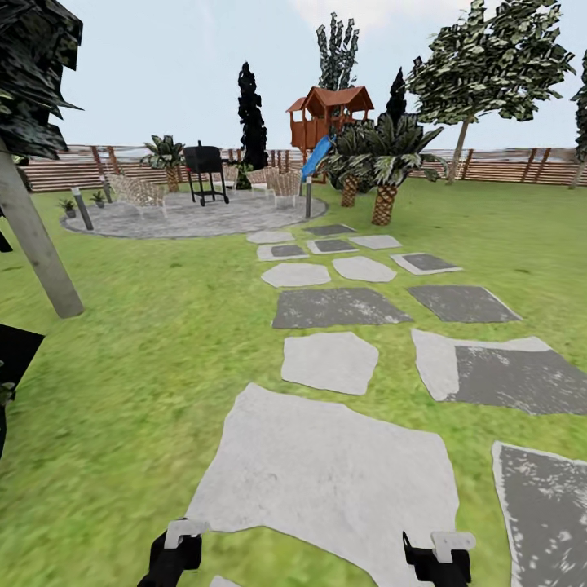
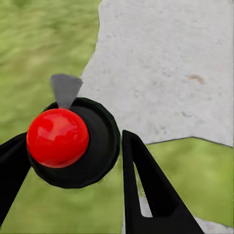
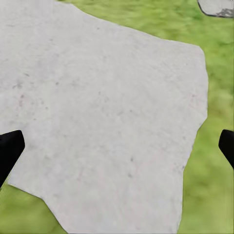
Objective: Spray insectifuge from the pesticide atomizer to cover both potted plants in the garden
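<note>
The garden lawn (image 1: 155,326) runs ahead to a round grey stone patio (image 1: 196,218) before a brown slat fence (image 1: 505,167). Two small potted plants (image 1: 68,206) (image 1: 99,197) stand far off at the patio's left edge. The pesticide atomizer is in my left gripper. My left gripper (image 1: 175,550) and right gripper (image 1: 439,558) hang low at the near edge of the head view. In the left wrist view the left gripper (image 2: 80,190) is closed on the atomizer, a red dome on a black disc (image 2: 57,138). Over a pale slab (image 3: 107,112), the right gripper (image 3: 117,148) is open and holds nothing.
Pale and dark stepping slabs (image 1: 334,308) lead from me to the patio. A leaning tree trunk (image 1: 37,240) stands at the left. On or near the patio are grey bollard lamps (image 1: 81,209), a black grill (image 1: 204,171), wicker chairs (image 1: 139,193), palms (image 1: 383,175) and a playhouse (image 1: 326,118).
</note>
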Controlling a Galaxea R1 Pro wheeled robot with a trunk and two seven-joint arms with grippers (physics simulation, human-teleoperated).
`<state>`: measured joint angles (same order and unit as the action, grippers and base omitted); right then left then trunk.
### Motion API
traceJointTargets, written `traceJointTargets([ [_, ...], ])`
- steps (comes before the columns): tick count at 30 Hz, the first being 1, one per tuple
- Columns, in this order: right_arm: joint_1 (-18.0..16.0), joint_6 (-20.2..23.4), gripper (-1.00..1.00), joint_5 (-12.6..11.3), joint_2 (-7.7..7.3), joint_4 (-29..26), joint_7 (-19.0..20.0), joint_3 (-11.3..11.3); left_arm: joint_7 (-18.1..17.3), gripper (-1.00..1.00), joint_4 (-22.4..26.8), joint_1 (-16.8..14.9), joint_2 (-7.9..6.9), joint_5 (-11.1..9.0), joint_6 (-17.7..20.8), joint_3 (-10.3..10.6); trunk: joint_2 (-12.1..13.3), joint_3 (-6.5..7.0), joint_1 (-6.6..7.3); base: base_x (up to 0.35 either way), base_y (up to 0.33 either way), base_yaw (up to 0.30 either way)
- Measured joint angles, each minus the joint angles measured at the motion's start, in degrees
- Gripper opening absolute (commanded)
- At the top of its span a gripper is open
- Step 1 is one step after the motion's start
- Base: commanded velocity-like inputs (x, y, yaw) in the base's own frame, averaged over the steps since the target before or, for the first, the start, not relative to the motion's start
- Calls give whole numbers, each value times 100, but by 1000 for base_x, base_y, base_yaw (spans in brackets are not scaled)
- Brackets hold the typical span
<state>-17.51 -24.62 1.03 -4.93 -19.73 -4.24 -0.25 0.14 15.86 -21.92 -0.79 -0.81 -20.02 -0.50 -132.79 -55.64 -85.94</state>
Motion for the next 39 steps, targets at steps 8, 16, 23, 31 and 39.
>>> traceJointTargets([
  [8, -2, 0, 100, 0, 0, 0, 0, 0, 0, -100, 0, 2, 0, 0, 2, -1, 0, -18, 0, 339, 0, 0],
  [16, -1, -1, 100, 0, 0, 0, 0, 0, 0, -100, 0, 0, 0, 0, 4, -1, 0, -18, 0, 339, 0, 0],
  [23, -1, 0, 100, 0, 0, 0, 0, 0, 0, -100, 0, -1, 0, 0, 7, -4, 0, -18, 0, 339, 0, 0],
  [31, -3, -2, 100, 2, 0, 0, 0, 0, 0, -100, -28, 2, 0, 0, 4, -1, 0, -18, 0, 339, 0, 0],
  [39, -2, -5, 100, 7, 0, 0, 1, 0, 0, -100, -120, -2, 0, -8, -1, 0, 0, -18, 0, 339, 0, 0],
])
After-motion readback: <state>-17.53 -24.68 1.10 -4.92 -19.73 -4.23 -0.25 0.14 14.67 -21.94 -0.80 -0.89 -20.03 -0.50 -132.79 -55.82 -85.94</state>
